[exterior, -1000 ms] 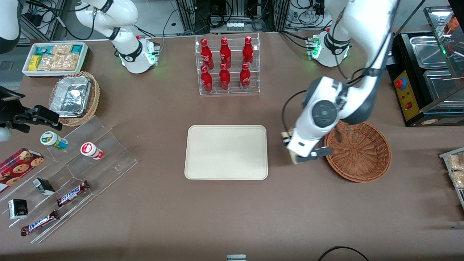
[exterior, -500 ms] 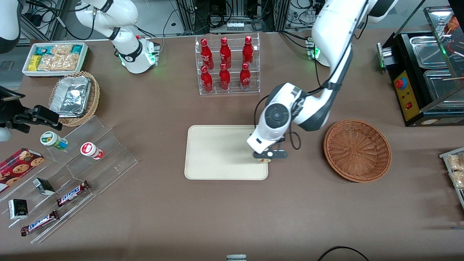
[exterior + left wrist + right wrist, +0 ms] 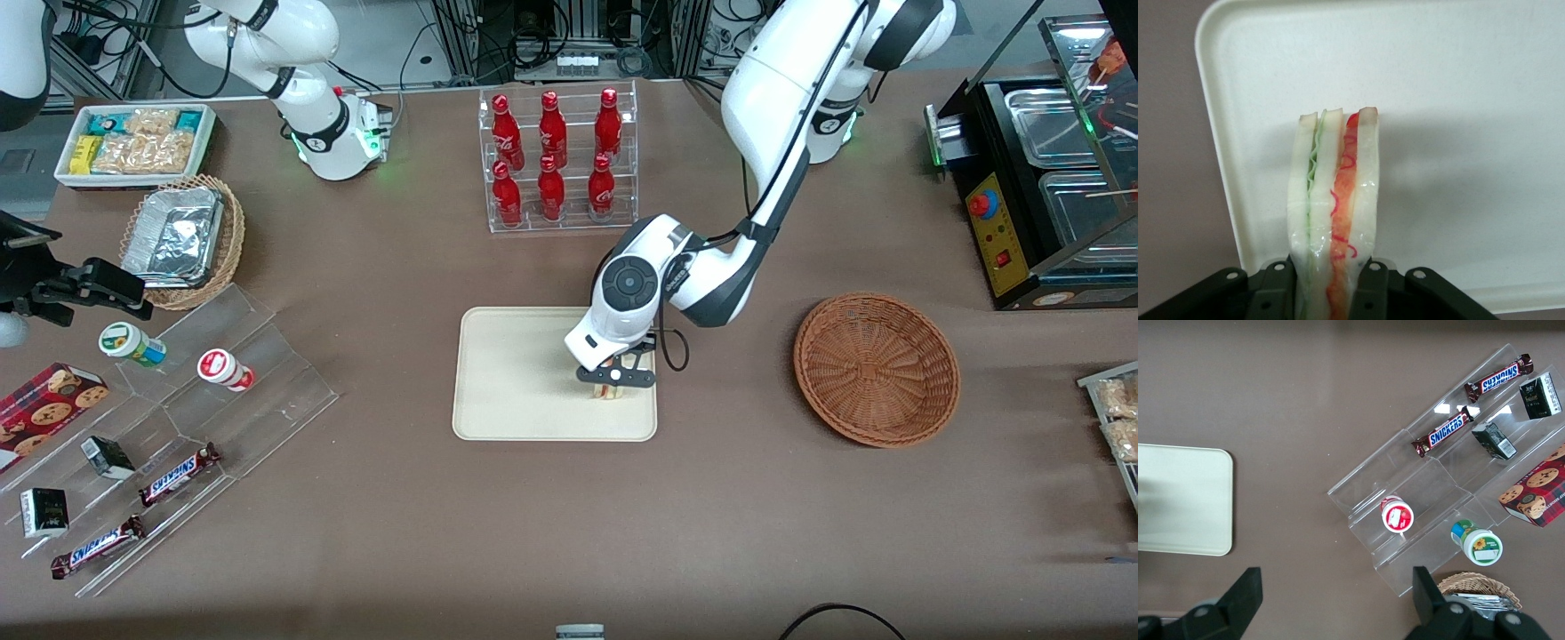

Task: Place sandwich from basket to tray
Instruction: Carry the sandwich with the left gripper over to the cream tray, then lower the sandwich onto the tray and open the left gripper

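Observation:
My left gripper [image 3: 613, 382] hangs over the cream tray [image 3: 524, 373], near the middle of the tray's edge closest to the basket. It is shut on the sandwich [image 3: 1335, 207], a wrapped wedge of white bread with green and red-orange filling along its cut edge. In the front view only a small bit of the sandwich [image 3: 610, 391] shows under the fingers. In the left wrist view the gripper [image 3: 1331, 293] holds the wedge by its two bread faces above the tray [image 3: 1458, 100]. The reddish-brown wicker basket [image 3: 877, 369] stands empty toward the working arm's end of the table.
A clear rack of red bottles [image 3: 556, 160] stands farther from the front camera than the tray. A tan basket with a foil container [image 3: 182, 236], a white snack bin [image 3: 133, 142] and an acrylic stand with snacks [image 3: 178, 427] lie toward the parked arm's end.
My left gripper has carried the sandwich from beside the basket's rim, across the bare table, onto the tray, and now sits a little further in over the tray.

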Robot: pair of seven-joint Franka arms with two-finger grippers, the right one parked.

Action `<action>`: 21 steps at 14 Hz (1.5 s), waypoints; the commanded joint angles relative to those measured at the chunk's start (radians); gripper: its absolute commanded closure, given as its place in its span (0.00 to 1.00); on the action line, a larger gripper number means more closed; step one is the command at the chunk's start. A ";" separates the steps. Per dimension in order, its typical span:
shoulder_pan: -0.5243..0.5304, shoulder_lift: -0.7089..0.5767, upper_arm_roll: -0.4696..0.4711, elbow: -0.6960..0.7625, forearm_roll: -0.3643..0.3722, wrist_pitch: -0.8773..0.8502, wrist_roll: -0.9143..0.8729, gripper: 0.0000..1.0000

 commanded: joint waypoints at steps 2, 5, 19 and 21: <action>-0.015 0.042 0.013 0.054 -0.010 -0.002 -0.022 0.69; -0.014 0.047 0.013 0.054 -0.009 -0.002 -0.023 0.57; 0.159 -0.349 0.074 0.037 0.009 -0.438 -0.054 0.00; 0.245 -0.407 0.074 0.037 0.008 -0.502 0.079 0.00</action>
